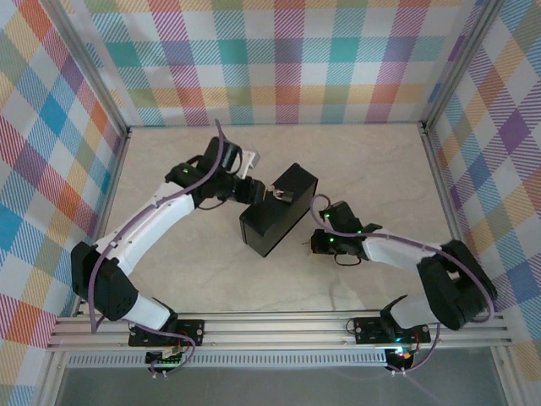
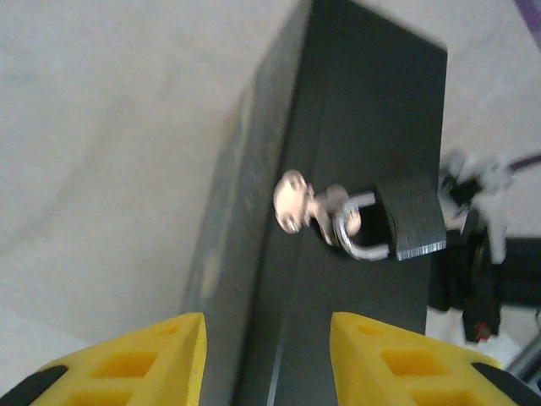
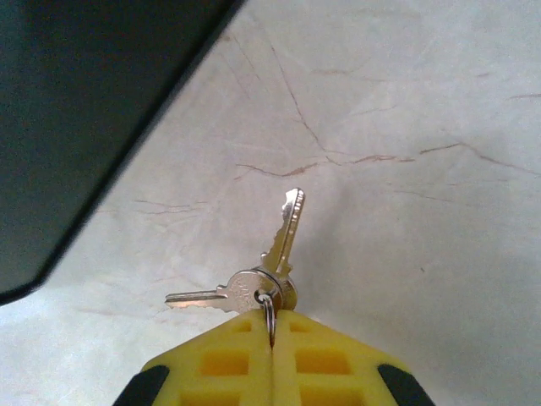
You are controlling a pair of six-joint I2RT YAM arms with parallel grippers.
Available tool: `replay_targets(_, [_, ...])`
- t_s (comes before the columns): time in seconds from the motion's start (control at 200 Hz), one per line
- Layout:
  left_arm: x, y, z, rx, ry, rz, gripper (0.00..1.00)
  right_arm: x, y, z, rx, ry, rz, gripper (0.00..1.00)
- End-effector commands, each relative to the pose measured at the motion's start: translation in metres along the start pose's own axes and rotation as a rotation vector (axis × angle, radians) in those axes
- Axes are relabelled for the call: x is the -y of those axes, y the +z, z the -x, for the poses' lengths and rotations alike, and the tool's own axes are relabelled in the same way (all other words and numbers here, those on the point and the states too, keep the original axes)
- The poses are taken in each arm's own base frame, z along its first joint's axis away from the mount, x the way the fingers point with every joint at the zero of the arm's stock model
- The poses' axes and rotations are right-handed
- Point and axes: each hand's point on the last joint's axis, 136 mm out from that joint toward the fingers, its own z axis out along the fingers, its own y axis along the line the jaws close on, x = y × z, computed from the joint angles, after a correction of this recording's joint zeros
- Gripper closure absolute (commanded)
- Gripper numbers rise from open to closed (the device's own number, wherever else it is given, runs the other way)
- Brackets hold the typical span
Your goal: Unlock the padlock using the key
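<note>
The right jaws, clamped on the key (image 3: 290, 227) that juts out ahead, should line its tip up with the padlock (image 2: 410, 216) sitting beyond the part-open left jaws.

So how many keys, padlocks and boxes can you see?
keys: 2
padlock: 1
box: 1
Total: 4
</note>
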Motion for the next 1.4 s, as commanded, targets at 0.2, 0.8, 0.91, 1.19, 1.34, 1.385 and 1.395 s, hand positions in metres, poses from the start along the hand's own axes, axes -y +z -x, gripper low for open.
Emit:
replay_targets(0.2, [0.071, -0.031, 0.014, 0.087, -0.016, -0.250, 0.53, -0.044, -0.075, 0.037, 0.103, -0.002, 0.213, 1.00])
replay_targets(0.8, [0.109, -0.012, 0.019, 0.006, 0.029, -0.425, 0.46, -0.129, -0.149, 0.098, 0.199, -0.139, 0.460, 1.00])
replay_targets(0.91, [0.113, -0.012, 0.024, 0.021, 0.030, -0.447, 0.46, -0.131, -0.146, 0.101, 0.188, -0.135, 0.465, 1.00])
replay_targets(1.19, [0.122, -0.018, 0.031, 0.038, 0.060, -0.486, 0.47, -0.126, -0.141, 0.101, 0.175, -0.119, 0.438, 1.00])
replay_targets(1.34, [0.117, -0.005, 0.029, 0.004, 0.045, -0.460, 0.49, -0.128, -0.141, 0.101, 0.170, -0.117, 0.450, 1.00])
replay_targets(1.385, [0.118, -0.002, 0.029, -0.003, 0.043, -0.458, 0.50, -0.128, -0.141, 0.101, 0.168, -0.115, 0.450, 1.00])
replay_targets(1.395, [0.118, -0.002, 0.029, -0.005, 0.043, -0.459, 0.51, -0.129, -0.141, 0.101, 0.169, -0.115, 0.450, 1.00])
